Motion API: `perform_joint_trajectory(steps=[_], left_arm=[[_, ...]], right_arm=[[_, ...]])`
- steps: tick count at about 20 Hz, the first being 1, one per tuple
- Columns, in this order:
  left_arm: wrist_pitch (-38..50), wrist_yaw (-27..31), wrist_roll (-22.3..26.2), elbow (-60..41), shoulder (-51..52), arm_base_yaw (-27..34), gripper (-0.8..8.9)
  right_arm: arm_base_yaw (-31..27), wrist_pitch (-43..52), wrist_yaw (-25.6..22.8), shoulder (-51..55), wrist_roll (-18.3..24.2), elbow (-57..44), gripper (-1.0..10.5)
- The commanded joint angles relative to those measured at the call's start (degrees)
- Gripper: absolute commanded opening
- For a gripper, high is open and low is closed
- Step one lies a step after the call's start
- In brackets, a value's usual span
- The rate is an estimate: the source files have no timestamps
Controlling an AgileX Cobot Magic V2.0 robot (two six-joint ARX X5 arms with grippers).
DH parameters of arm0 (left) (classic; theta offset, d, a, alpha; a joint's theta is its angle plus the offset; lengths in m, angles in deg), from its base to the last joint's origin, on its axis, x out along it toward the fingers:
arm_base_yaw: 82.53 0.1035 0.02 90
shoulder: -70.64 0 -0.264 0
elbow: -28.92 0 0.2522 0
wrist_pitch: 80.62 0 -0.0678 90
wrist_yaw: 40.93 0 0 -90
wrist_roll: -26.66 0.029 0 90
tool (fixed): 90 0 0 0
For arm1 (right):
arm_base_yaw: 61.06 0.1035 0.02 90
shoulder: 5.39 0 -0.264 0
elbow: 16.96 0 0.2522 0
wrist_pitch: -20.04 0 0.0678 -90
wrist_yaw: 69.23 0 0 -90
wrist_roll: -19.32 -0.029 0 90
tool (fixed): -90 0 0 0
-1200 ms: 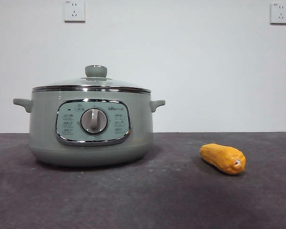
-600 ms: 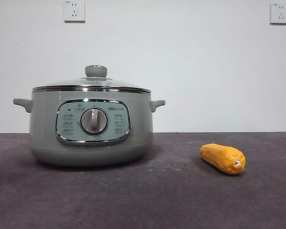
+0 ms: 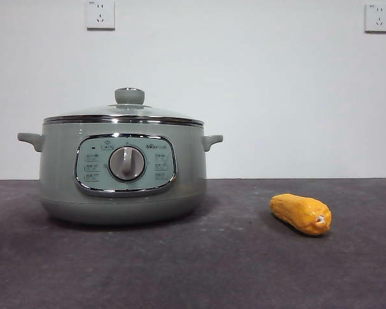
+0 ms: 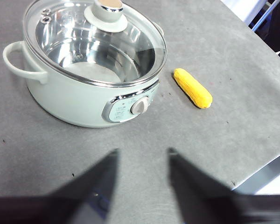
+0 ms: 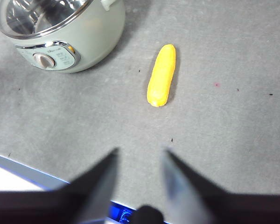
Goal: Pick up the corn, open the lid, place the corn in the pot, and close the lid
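1. A dark grey desk (image 3: pixel 199 270) is running back to a plain white wall (image 3: pixel 276 90) that is carrying 2 sockets; the pot (image 3: pixel 58 167) is standing on it with the lid (image 3: pixel 125 113) seated, and the corn (image 3: pixel 300 213) is lying loose on the desk off to one side, well apart from the pot.
2. The left claw (image 4: pixel 141 156) is hovering high over the desk in front of the pot's dial, its jaws spread apart and gripping nothing.
3. The right claw (image 5: pixel 139 156) is hanging above the bare desk short of the corn, likewise parted and empty.
4. The corn is looking round and smooth, so jaws closing off-centre or along its length are likely to be rolling it away or squirting it out.
5. A descent going too deep is risking the jaw tips scraping the desk before they are closing.
6. The knob (image 4: pixel 106 8) is small and low, and the lid is glass; a shallow pinch is probably letting it slip, tilt and clatter on the rim.
7. With both arms working around 1 pot, the claws are risking crowding each other above the opening.
8. A lid coming back down off-centre is probably ending up riding on the steel rim or a handle.
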Motion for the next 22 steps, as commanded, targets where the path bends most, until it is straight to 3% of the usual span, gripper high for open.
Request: perform_joint_trajectory(steps=[1, 10, 15, 22], left_arm=[[1.0, -0.5, -0.3, 0.1, -0.7, -0.1, 5.98], [9.3, -3.4, -0.3, 5.8, -12.3, -0.1, 5.98], [9.1, -8.4, -0.1, 13.3, -19.1, -0.5, 5.98], [8.3, -9.0, -0.1, 18.3, -19.6, -0.8, 5.98]], right_arm=[[0.1, 0.3, 0.1, 0.1, -0.4, 0.3, 5.7], [0.1, 4.9, 3.1, -3.9, -2.0, 0.3, 5.7], [4.0, 12.7, 3.1, -16.9, -3.8, 0.3, 5.6], [13.5, 23.4, -7.0, -40.9, -5.4, 0.3, 5.6]])
